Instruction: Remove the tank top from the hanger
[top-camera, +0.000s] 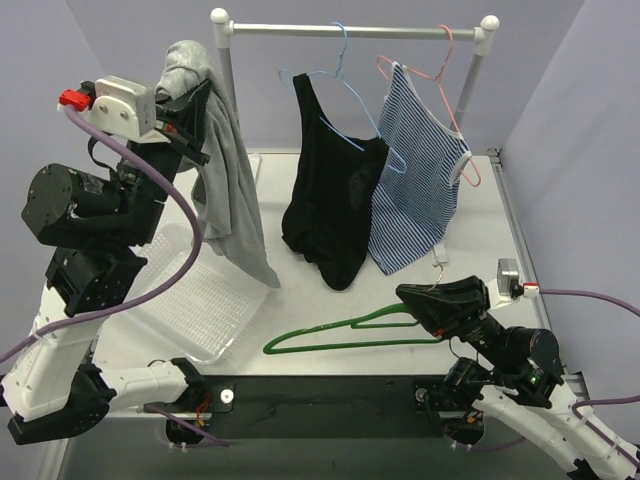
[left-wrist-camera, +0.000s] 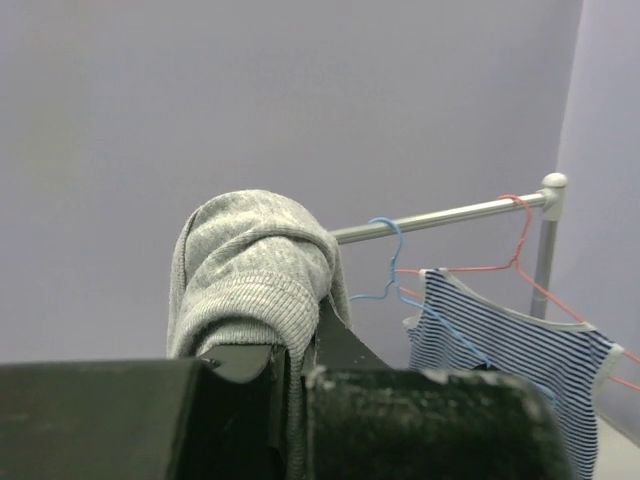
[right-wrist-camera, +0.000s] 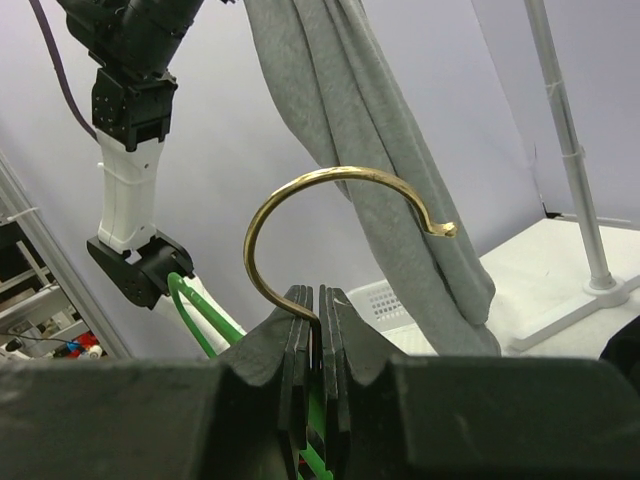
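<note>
gripped grey tank top (top-camera: 232, 190) in clamped left jaws, raised high at left, hanging clear of green hanger (top-camera: 340, 343). pinched hanger's gold hook (right-wrist-camera: 335, 190) in closed right jaws, well above tabletop (top-camera: 300, 300). judged best to lower top gently into tray (top-camera: 195, 300), hanger held aside.

Limp grey tank top (top-camera: 235, 190) aloft, bare green hanger (top-camera: 360, 345) flat below

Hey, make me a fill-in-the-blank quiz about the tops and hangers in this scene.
The left end effector holds up a tank top coloured ____.
The right end effector grips a bare hanger coloured ____.
The blue hanger carries a top coloured ____.
Missing words: gray, green, black.
</note>
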